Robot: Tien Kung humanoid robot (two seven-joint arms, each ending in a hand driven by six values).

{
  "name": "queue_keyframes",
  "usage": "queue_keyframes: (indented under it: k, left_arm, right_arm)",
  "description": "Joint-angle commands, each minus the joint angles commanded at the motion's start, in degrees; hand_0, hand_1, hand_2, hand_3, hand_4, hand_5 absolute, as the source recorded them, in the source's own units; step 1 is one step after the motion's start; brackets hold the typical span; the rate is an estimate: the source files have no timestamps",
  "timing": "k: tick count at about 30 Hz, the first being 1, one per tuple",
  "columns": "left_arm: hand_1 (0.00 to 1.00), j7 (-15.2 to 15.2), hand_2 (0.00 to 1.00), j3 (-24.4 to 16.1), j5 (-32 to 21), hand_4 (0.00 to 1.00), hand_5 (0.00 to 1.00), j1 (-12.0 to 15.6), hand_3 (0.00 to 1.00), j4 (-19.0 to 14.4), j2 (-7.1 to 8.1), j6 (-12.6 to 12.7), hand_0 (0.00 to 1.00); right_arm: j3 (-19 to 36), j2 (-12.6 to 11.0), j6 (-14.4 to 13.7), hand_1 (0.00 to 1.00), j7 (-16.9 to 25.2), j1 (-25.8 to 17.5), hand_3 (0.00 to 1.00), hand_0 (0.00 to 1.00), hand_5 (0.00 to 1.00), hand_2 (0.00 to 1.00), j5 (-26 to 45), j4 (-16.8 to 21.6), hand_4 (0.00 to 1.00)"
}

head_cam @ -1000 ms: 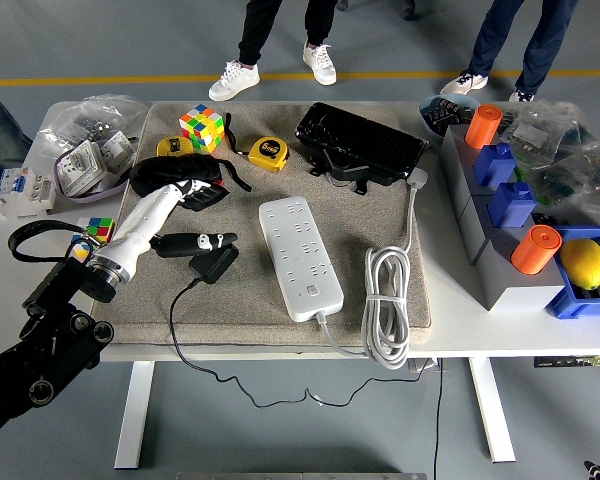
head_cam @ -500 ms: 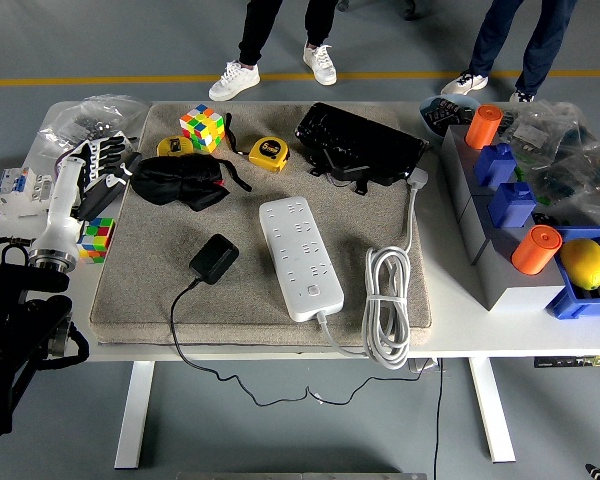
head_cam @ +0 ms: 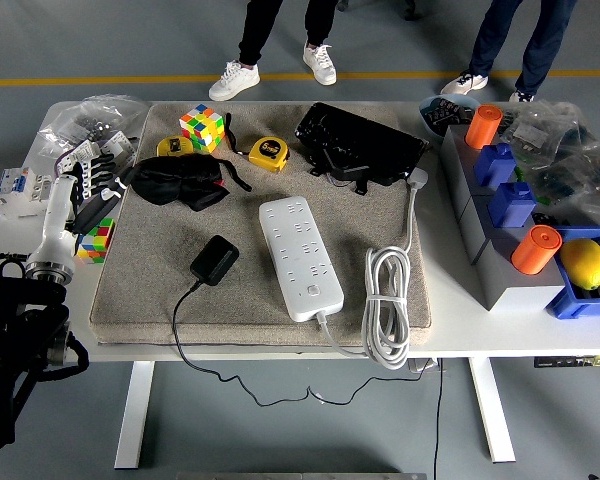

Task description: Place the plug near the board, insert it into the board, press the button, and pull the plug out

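Observation:
A black plug adapter (head_cam: 214, 260) lies on the grey mat (head_cam: 160, 290), its thin black cord running off the front edge. To its right lies the white power strip board (head_cam: 300, 256), with its coiled white cable (head_cam: 388, 300) beside it. My left hand (head_cam: 83, 190) is at the table's left edge, well left of the plug, fingers relaxed and holding nothing. The right arm is out of view.
A Rubik's cube (head_cam: 202, 127), yellow tape measures (head_cam: 268, 152), a black cloth (head_cam: 180, 182) and a black case (head_cam: 360, 145) lie at the mat's back. Grey bins with orange and blue parts (head_cam: 500, 200) stand right. Small cube (head_cam: 96, 240) and breakers (head_cam: 20, 188) sit left. People stand beyond.
My left hand has withdrawn from beside the plug to the table's left edge. The plug lies free on the mat.

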Motion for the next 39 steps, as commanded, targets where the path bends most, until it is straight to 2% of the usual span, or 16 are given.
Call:
queue_keyframes:
  k: [13, 39]
  left_arm:
    - [0.719, 0.8, 0.740, -2.8, 0.6, 0.944, 0.644, 0.8, 0.738, -0.7, -0.53, -0.5, 0.697]
    - [0.714, 1.8, 0.738, -3.0, 0.7, 0.938, 0.646, 0.3, 0.737, -2.9, -0.63, -1.3, 0.702]
  right_arm:
    - [0.0, 0.4, -0.2, 0.595, -0.7, -0.1, 0.549, 0.602, 0.280, 0.548, 0.0, -0.2, 0.787]
    - [0.1, 0.5, -0.5, 0.595, -1.1, 0.2, 0.551, 0.604, 0.292, 0.551, 0.0, -0.3, 0.787]
